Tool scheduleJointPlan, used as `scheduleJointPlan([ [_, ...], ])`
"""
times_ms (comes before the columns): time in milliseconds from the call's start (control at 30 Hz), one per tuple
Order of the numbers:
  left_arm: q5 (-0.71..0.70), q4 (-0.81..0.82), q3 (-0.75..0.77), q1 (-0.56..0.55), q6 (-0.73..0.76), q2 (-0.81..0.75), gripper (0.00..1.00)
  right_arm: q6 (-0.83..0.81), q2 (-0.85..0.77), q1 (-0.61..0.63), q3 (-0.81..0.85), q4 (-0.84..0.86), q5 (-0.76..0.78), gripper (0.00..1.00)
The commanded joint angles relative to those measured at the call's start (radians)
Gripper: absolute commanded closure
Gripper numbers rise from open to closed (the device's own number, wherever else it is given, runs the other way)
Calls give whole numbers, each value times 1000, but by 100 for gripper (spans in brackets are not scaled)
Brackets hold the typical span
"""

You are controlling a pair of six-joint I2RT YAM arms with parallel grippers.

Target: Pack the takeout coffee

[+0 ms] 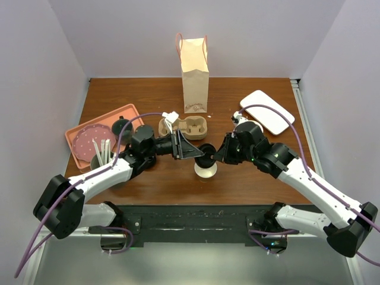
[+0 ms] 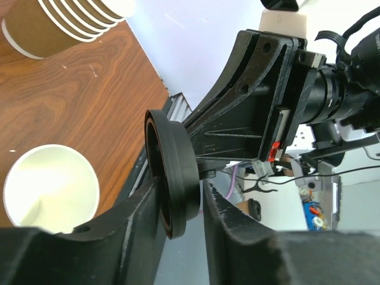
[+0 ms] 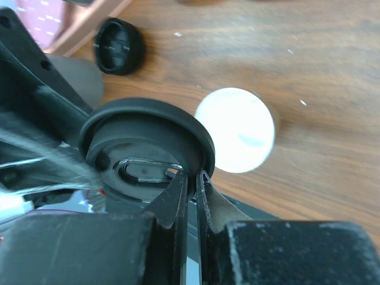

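The takeout coffee is in two pieces. Its cream paper cup (image 1: pixel 205 171) (image 2: pixel 50 190) (image 3: pixel 237 129) stands open and lidless on the table near the front edge. Its black sip lid (image 1: pixel 206 155) (image 2: pixel 172 172) (image 3: pixel 145 142) hangs on edge just above the cup, between the two arms. My right gripper (image 1: pixel 215 155) (image 3: pixel 191 178) is shut on the lid's rim. My left gripper (image 1: pixel 199 153) (image 2: pixel 181 208) straddles the opposite rim. One of its fingers (image 2: pixel 136 225) lies against the lid, and a gap shows between the lid and the other finger.
A tall paper bag (image 1: pixel 195 74) stands at the back centre, with a pulp cup carrier (image 1: pixel 187 126) in front of it. A second loose black lid (image 1: pixel 122 125) (image 3: pixel 119 44) lies beside a pink tray (image 1: pixel 89 139). Stacked paper cups (image 2: pixel 71 24) stand behind my right gripper, and a white tray (image 1: pixel 267 111) lies at the right.
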Motion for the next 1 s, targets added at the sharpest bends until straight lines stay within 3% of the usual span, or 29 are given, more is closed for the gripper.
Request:
scheduleJointPlan([
  [0,-6,-55,43,1,82,-21,55,-66,34,-4,72,-116,48,100],
  [300,-104,-371,176,5,241,-49,32,-166,179,7,287,-393,123,100],
  [367,-121,-485,193,9,310,-49,32,-169,222,28,318,-414,158,100],
  [533,-360,-715,185,11,421,-143,34,-155,299,65,353,-428,173,100],
  [700,-498,-764,110,12,433,-257,33,-150,357,75,341,-415,176,100],
  [967,-490,-752,46,12,415,-314,33,-176,448,75,381,-446,170,100],
])
